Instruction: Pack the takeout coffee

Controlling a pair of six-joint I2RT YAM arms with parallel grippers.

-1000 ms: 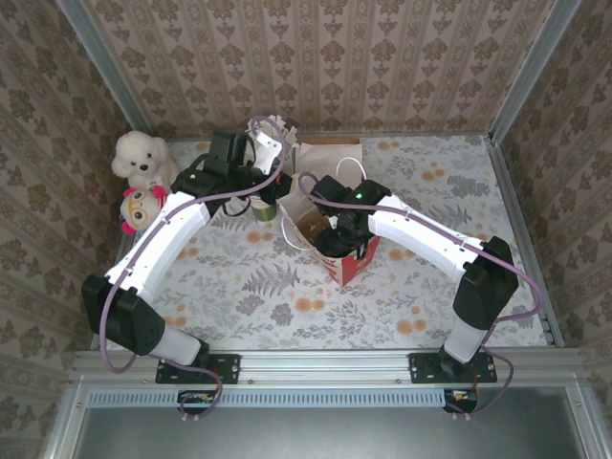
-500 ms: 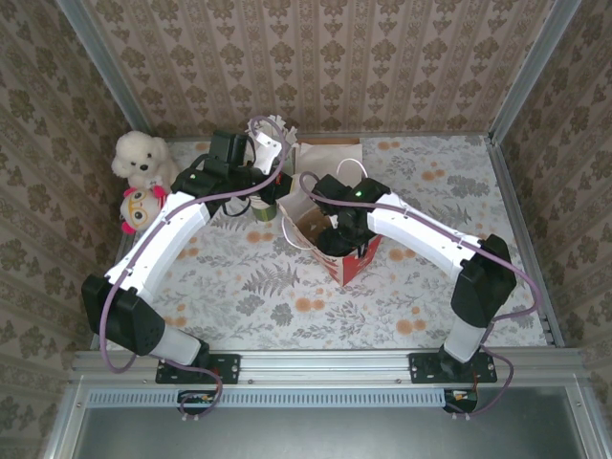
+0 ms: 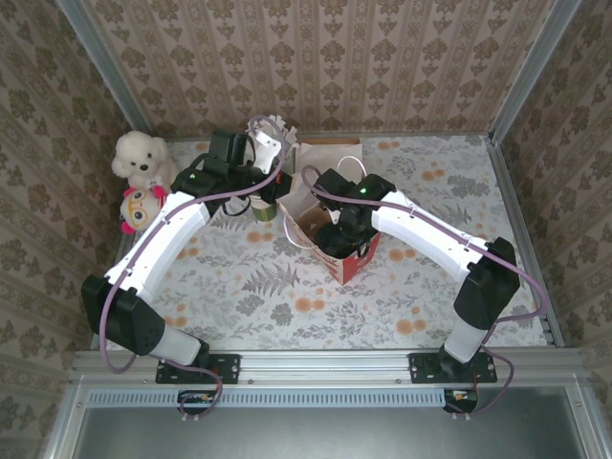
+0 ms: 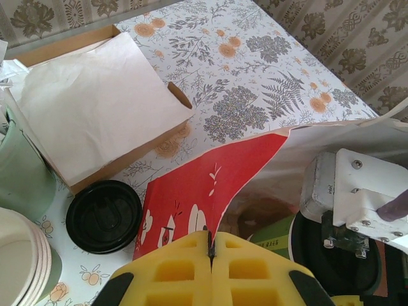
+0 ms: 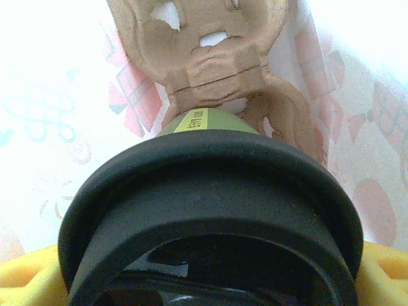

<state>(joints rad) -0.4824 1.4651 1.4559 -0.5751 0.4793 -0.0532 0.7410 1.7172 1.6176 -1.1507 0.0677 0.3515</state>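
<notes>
Packing looks nearly done: from above, my right claw [image 3: 337, 241] reaches down inside the paper bag [image 3: 298, 212]; at the left wrist, my left claw [image 4: 211, 252] pinches the bag's rim, pressed together; at the right wrist, the takeout coffee [image 5: 210, 210] sits gripped between my pads [image 5: 25, 280] with a cardboard carrier [image 5: 210, 57] beneath, release seemingly left.
</notes>
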